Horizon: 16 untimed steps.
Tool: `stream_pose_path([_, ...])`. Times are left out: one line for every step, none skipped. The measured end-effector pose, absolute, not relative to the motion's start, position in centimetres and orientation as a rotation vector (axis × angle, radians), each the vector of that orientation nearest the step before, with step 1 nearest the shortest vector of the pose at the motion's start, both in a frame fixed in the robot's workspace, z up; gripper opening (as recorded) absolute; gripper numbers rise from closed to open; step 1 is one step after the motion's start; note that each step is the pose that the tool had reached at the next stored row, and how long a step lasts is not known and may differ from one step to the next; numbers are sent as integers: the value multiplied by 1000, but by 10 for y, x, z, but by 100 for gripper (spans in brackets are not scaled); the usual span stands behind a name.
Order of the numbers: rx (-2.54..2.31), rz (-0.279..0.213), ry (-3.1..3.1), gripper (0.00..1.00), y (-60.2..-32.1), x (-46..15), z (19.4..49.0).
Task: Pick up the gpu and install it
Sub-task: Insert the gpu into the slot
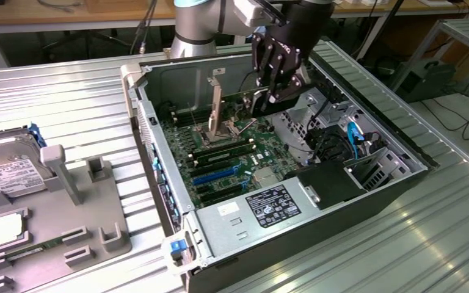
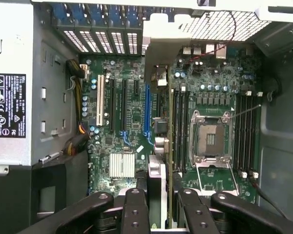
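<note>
Gpu (image 1: 236,96) (image 2: 158,53): held on edge inside the open case (image 1: 137,122), over the middle of the case floor. I cannot tell whether its lower edge meets a slot.
Bracket (image 1: 215,113): silver, upright, at the gpu end toward the case's vented rear wall.
Claw (image 1: 273,97) (image 2: 161,214): clamped on the gpu at the end away from the bracket, with dark fingers (image 2: 134,209) on both faces of the card. It reaches down into the case from above.
Board (image 1: 218,165) (image 2: 132,117): green, lining the case floor under the gpu.
Blue slot (image 2: 147,109): on the case floor, running along the gpu's line on the side toward the power supply.
Socket (image 2: 210,139): open, metal-framed, on the case floor on the gpu's other side.
Power supply (image 1: 271,207) (image 2: 10,105): labelled box in the case end away from the arm.
Drive (image 1: 7,174): outside the case, to the exterior view's left, on a grey holder (image 1: 71,238).
Table (image 1: 71,91): ribbed metal under the case.
</note>
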State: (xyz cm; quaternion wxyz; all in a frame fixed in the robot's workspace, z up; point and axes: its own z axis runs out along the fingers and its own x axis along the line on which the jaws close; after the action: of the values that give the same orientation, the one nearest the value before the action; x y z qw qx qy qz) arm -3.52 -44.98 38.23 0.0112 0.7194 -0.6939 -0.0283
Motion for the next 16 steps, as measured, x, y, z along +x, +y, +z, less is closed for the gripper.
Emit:
stream_pose_path([2243,-88,-2163,29,-450,-35,381])
stream_pose_path([2238,-80,-2159,29,-449,-35,381])
stream_pose_path([2233,-73,-2157,29,-449,-35,380])
stream_pose_path([2229,-71,-2160,29,-448,-35,378])
stream_pose_path([2223,-70,-2165,29,-448,-36,377])
stream_pose_path([2217,-70,-2171,29,-448,-37,376])
stream_pose_path([2212,-70,-2176,29,-448,-38,375])
stream_pose_path([2207,-70,-2181,29,-447,-39,373])
stream_pose_path([2203,-70,-2185,29,-447,-40,372])
stream_pose_path([2200,-70,-2188,29,-447,-42,370])
stream_pose_path([2199,-70,-2190,29,-447,-44,369])
stream_pose_path([2198,-70,-2190,29,-447,-46,368])
stream_pose_path([2198,-70,-2190,29,-447,-47,368])
stream_pose_path([2198,-70,-2190,29,-447,-53,366])
stream_pose_path([2198,-70,-2190,29,-447,-62,363])
stream_pose_path([2198,-70,-2190,29,-447,-65,362])
